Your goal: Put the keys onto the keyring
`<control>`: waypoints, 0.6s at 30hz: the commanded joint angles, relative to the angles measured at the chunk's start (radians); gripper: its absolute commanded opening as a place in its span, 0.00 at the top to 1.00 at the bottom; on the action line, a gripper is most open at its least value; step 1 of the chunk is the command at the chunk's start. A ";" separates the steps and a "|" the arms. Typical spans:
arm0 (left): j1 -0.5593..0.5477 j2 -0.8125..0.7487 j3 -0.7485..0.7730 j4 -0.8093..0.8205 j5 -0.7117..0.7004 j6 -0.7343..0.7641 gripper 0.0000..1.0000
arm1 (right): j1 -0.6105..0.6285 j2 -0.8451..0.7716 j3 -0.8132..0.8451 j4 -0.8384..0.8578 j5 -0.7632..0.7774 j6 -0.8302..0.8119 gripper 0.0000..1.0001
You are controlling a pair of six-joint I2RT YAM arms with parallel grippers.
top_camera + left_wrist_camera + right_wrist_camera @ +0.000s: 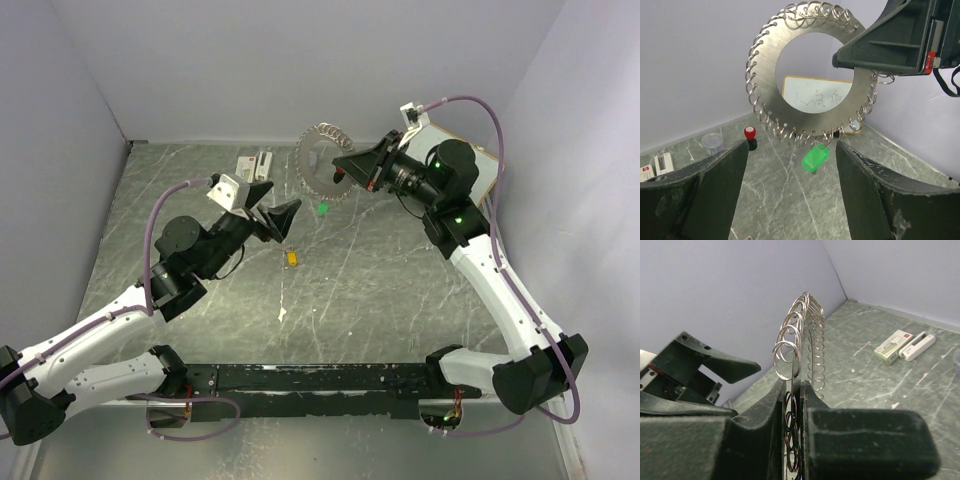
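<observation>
The keyring (322, 164) is a flat silvery ring fringed with small split rings, held upright above the table. My right gripper (352, 166) is shut on its right edge; in the right wrist view (793, 386) the ring (798, 325) stands edge-on between the jaws. The green key (323, 209) hangs from a small ring at the keyring's bottom, also in the left wrist view (815, 158) below the keyring (770, 60). The yellow-orange key (291, 259) lies on the table. My left gripper (281, 221) is open and empty, facing the keyring; it also shows in the left wrist view (792, 187).
A red-capped black knob (749, 136) and a clear round cup (712, 140) stand at the back. Two small white boxes (255, 163) lie near the back wall. A whiteboard (812, 97) leans in the back right corner. Walls close in on three sides.
</observation>
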 commanded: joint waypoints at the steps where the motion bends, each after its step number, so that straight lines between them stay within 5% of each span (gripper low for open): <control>1: 0.004 -0.004 0.035 -0.012 -0.012 -0.023 0.19 | -0.026 -0.015 -0.007 0.112 -0.029 0.123 1.00; 18: 0.004 0.009 0.060 -0.023 -0.004 -0.046 0.19 | -0.053 -0.043 -0.046 0.148 -0.051 0.215 1.00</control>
